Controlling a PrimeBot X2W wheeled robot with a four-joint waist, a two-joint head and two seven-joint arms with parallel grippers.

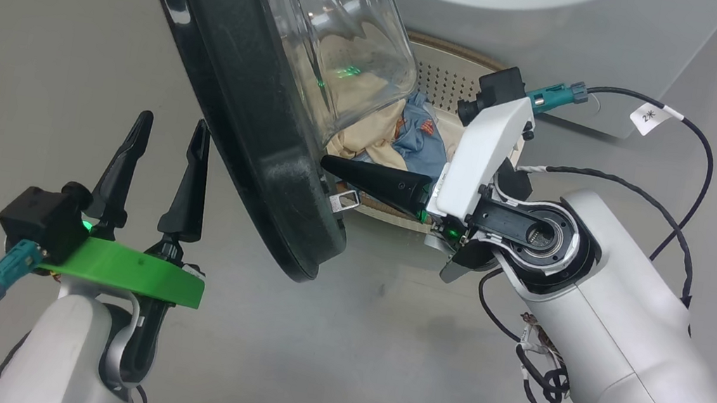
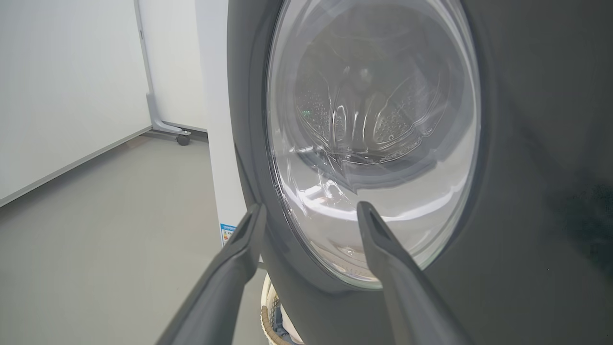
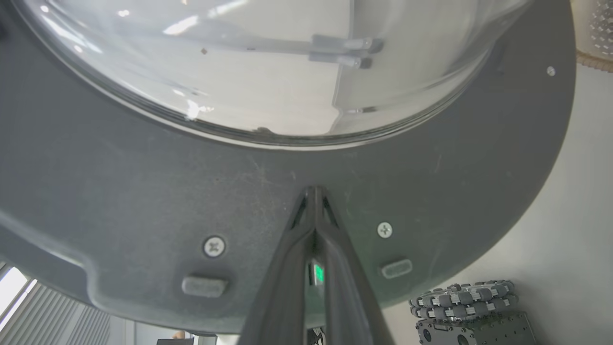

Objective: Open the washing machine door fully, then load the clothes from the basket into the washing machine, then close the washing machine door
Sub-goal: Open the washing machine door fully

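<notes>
- Washing machine door (image 1: 253, 143) stands ajar; right gripper (image 1: 328, 164), jaws pressed together, tip touching the door's inner rim.
- Left gripper (image 1: 173, 124), jaws spread, empty, near the door's outer face.
- Clothes (image 1: 404, 134), 2 pieces, lie in basket (image 1: 444, 79).

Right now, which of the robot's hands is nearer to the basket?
Right. The right hand is beside the basket, at the inner side of the washing machine door; the left hand is at its outer side.

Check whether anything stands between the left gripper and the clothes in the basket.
Yes: the partly open washing machine door hangs between the left gripper and the clothes lying in the basket.
</notes>
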